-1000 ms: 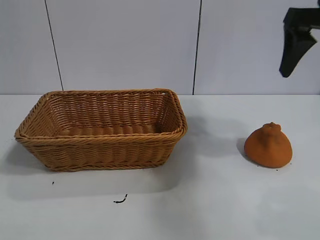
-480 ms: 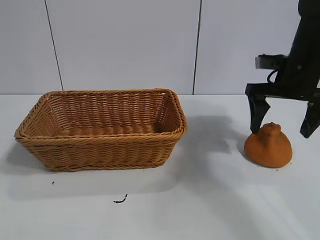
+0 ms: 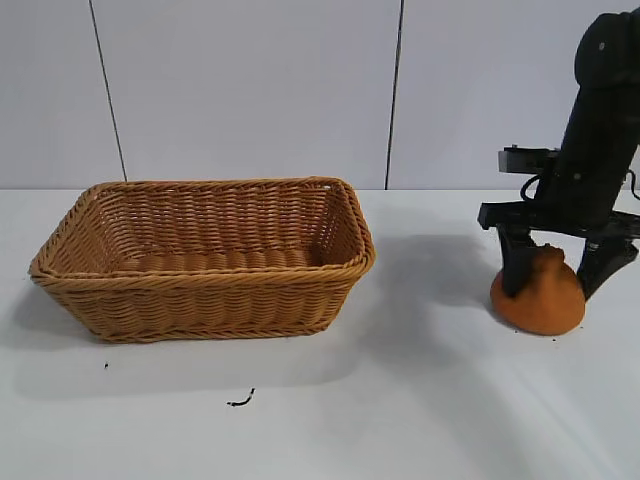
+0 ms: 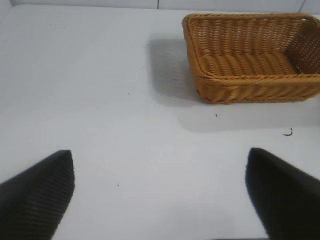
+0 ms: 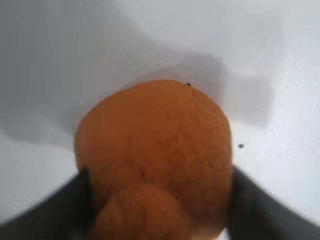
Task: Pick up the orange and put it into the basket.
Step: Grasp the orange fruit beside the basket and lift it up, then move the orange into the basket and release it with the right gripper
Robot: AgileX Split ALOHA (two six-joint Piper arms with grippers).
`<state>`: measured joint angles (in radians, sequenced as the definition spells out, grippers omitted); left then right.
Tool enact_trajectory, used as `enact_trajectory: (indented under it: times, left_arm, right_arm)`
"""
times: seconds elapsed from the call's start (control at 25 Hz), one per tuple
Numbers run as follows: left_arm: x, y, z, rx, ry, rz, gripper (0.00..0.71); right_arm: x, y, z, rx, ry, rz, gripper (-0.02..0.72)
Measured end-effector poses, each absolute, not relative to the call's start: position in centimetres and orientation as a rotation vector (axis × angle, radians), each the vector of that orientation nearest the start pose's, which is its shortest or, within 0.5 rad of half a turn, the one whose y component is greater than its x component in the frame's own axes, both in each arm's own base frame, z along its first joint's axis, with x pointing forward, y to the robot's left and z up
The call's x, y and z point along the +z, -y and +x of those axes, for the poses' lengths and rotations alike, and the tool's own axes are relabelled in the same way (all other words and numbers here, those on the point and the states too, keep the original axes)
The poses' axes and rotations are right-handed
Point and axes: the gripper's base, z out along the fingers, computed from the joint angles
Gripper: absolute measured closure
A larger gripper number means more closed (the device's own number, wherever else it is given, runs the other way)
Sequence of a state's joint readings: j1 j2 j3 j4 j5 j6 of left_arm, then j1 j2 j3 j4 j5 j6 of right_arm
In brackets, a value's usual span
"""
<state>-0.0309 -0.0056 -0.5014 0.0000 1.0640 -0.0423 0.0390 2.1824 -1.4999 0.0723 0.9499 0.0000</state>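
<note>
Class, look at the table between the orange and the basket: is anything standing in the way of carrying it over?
Nothing visible does. The table between the orange and the basket is bare; only the basket's near wall must be cleared.

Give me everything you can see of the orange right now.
The orange is matte, lumpy and dome-shaped, with a small knob on top. It sits upright on the white table, well right of the basket. The right claw points down over it, one finger on each flank, pressing its sides.
</note>
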Motion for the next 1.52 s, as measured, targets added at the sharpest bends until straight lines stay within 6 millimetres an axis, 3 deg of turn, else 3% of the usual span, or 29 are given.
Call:
enact_trajectory:
  times: [0.08, 0.12, 0.32, 0.6, 0.8, 1.08, 1.36, 1.52]
  left_arm:
    - [27.7, 0.0, -0.6, -0.046, -2.041, -0.012, 0.044]
    - [27.7, 0.0, -0.6, -0.046, -2.04, -0.012, 0.044]
    - [27.7, 0.0, -0.6, -0.046, -2.04, -0.012, 0.044]
    - [27.7, 0.0, -0.6, -0.046, -2.04, -0.012, 0.044]
    - [27.7, 0.0, -0.6, -0.046, -2.04, -0.012, 0.044]
    - [27.7, 0.0, -0.6, -0.046, -2.04, -0.012, 0.044]
    - [27.7, 0.0, -0.6, -0.046, -2.04, -0.012, 0.044]
    - [27.7, 0.0, -0.6, -0.046, -2.04, -0.012, 0.044]
  right_arm:
    - [12.4, -2.2, 41.6, 0.094, -3.11, 0.003, 0.62]
    - [12.9, -2.2, 41.6, 0.095, -3.1, 0.002, 0.655]
    - [16.7, -2.2, 42.5, 0.093, -3.03, -0.01, 0.653]
    - [25.5, -2.5, 43.8, 0.137, -2.899, -0.022, 0.653]
    - [29.1, -3.7, 44.6, 0.158, -2.789, -0.063, 0.653]
    - [29.8, -9.5, 43.8, 0.198, -2.768, -0.214, 0.653]
    - [29.8, -18.4, 41.9, 0.282, -2.675, -0.414, 0.653]
    - [28.7, -23.3, 40.8, 0.339, -2.62, -0.504, 0.653]
